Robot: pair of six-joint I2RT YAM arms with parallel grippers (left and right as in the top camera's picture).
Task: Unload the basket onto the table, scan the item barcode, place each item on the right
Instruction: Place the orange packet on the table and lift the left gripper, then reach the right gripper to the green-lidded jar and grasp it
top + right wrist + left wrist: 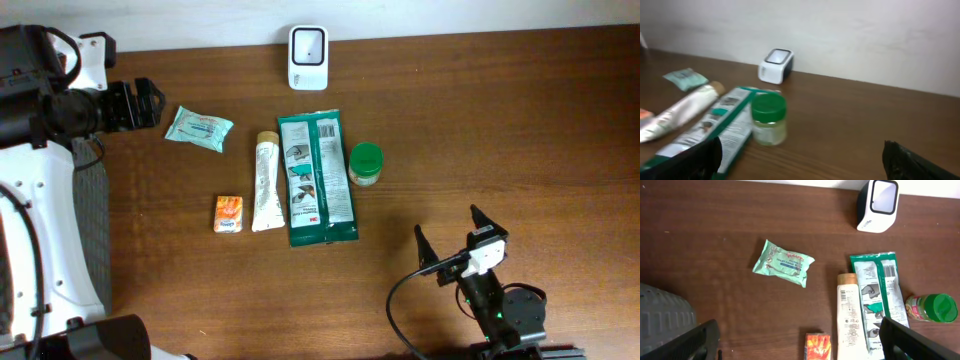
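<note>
Evidently, with the left gripper [155, 104] and right gripper [446, 222] wide and empty, we judged pickup pending: the next move required reaching the right gripper toward the green-lidded jar.

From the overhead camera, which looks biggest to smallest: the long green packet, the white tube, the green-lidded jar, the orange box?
1. long green packet
2. white tube
3. green-lidded jar and orange box look about alike, so I leave them unranked.
</note>
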